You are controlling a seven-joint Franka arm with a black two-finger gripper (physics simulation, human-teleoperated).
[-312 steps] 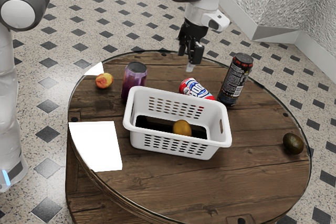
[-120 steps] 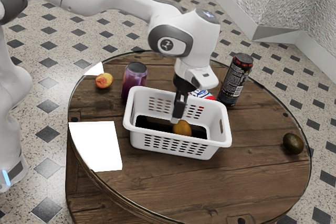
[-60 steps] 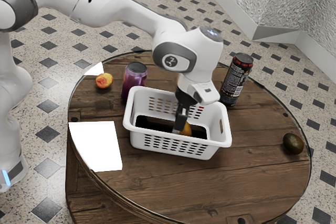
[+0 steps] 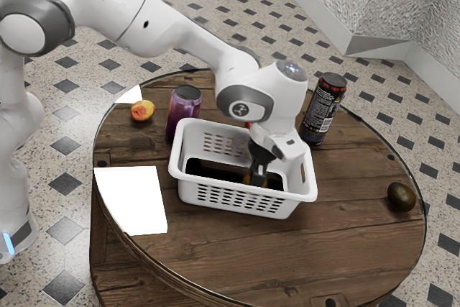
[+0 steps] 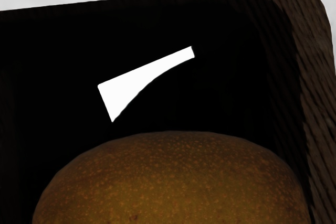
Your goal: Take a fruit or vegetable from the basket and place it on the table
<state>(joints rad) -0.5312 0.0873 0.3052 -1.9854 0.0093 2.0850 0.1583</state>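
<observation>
"Exterior view first: where has the hand got to?"

"Down inside the white basket (image 4: 302, 195), with the end effector (image 4: 256, 176) right at the orange-brown fruit (image 4: 247, 179). That fruit lies on the basket's dark floor."

"Has it got a grip?"

"Can't tell. Neither how far open the end effector stands nor whether it has hold of the fruit can be read here. The wrist view puts the rounded, speckled skin close under the hand, so I'd judge this is the grasping step, with the lift and the placing to come."

"What would spoil it?"

"A bite too high or off centre, mostly. The skin curves away, so the fruit could squirt out and roll against the basket wall, where it would be harder to straddle."

"And if the grip is good?"

"Then the rim is the worry. Leave sideways before rising enough, and the hand or fruit catches it, dragging the basket towards the purple can (image 4: 185, 109) or the tall dark can (image 4: 323, 109)."

"Last bit?"

"Letting go too high above the surface (image 4: 359, 235). Something that round could roll off the edge; lower it until it touches, then release."
</observation>
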